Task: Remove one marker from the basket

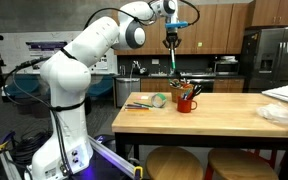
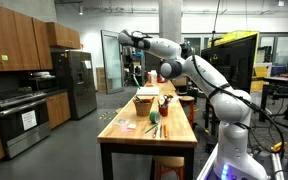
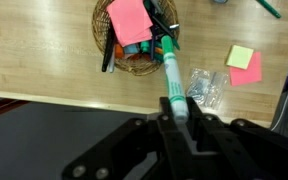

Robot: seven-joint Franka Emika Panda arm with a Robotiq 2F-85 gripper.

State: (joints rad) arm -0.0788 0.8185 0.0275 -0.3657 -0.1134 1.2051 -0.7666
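My gripper (image 3: 180, 112) is shut on a slim green marker (image 3: 170, 68), which points down from the jaws toward the table. In an exterior view the gripper (image 1: 172, 40) is high above the table, and the marker (image 1: 174, 60) hangs below it, its lower end above and a little to the side of the brown basket (image 1: 187, 101). From the wrist view the basket (image 3: 132, 68) is seen from above. It holds pink sticky notes and several dark pens and markers.
The basket stands on a wooden table (image 1: 224, 112) near a pale green round object (image 1: 160, 100) and loose markers (image 1: 139, 104). Yellow and pink sticky notes (image 3: 244, 62), crumpled clear plastic (image 3: 204, 88) and another green marker (image 3: 269, 8) lie beside it. Stools stand under the table edge.
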